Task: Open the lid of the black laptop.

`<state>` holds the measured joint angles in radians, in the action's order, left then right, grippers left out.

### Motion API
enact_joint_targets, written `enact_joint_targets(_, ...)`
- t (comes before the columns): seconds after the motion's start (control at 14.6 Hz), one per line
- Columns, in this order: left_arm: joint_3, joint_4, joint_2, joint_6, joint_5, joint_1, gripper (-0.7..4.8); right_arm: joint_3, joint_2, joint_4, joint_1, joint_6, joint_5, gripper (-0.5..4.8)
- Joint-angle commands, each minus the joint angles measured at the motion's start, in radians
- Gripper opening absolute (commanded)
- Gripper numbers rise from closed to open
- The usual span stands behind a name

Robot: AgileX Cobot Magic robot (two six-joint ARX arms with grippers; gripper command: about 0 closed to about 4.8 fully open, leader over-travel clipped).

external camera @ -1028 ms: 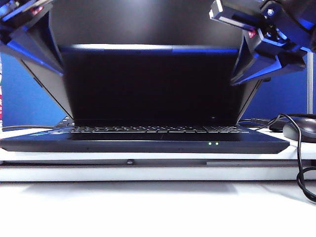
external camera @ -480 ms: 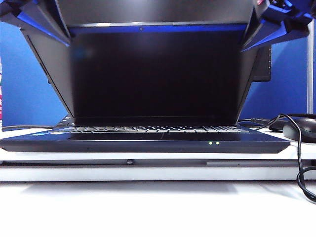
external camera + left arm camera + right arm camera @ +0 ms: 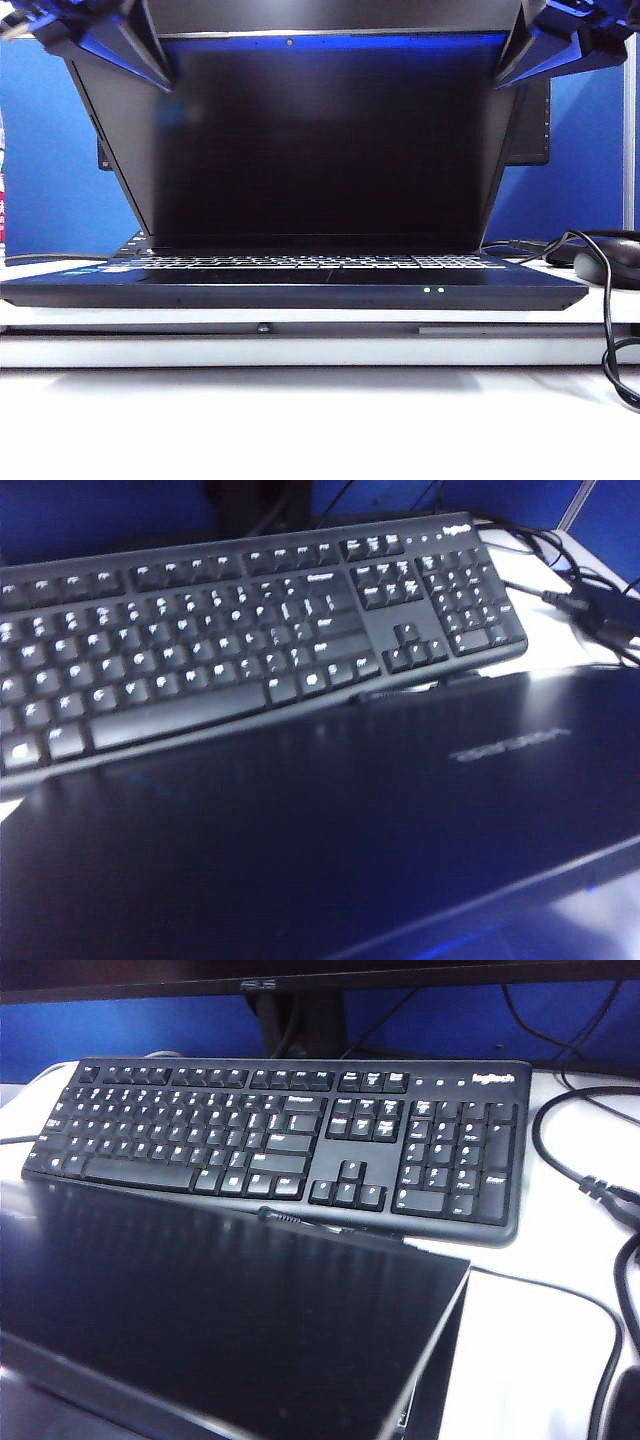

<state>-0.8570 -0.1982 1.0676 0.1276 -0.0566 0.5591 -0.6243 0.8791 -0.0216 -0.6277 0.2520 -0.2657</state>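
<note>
- The black laptop [image 3: 300,285] sits on the white table [image 3: 300,420], its front edge with two green lights facing the exterior camera.
- The lid [image 3: 320,140] stands raised well clear of the keys, screen dark, top edge near the top of the exterior view.
- The left gripper [image 3: 105,40] is at the lid's upper left corner; its jaws are closed, and the contact with the lid is not clear enough to call a hold.
- The right gripper [image 3: 560,45] is at the upper right corner; its jaws are closed and it holds nothing.
- Both wrist views look over the lid's shiny back onto a separate black keyboard [image 3: 290,1140] behind the laptop.
- A black mouse [image 3: 612,262] and its cable [image 3: 606,330] lie to the laptop's right.
</note>
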Motion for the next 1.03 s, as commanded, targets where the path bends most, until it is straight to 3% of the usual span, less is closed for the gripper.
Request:
enact_joint_targets(0.07,-0.018,0.137,0.0,-0.013,-0.011,-0.003,-0.06,-0.042,0.002,0.042,0.026,-0.026,0.011,-0.01)
enact_joint_targets(0.55,-0.101,0.177,0.001,-0.094,-0.041,-0.005,-0.06,-0.191,0.077,0.041,0.056,-0.086,0.044,-0.01)
enact_joint_targets(1.03,-0.104,0.179,-0.006,-0.094,-0.032,-0.021,-0.06,-0.276,0.132,0.018,0.062,-0.127,0.062,-0.01)
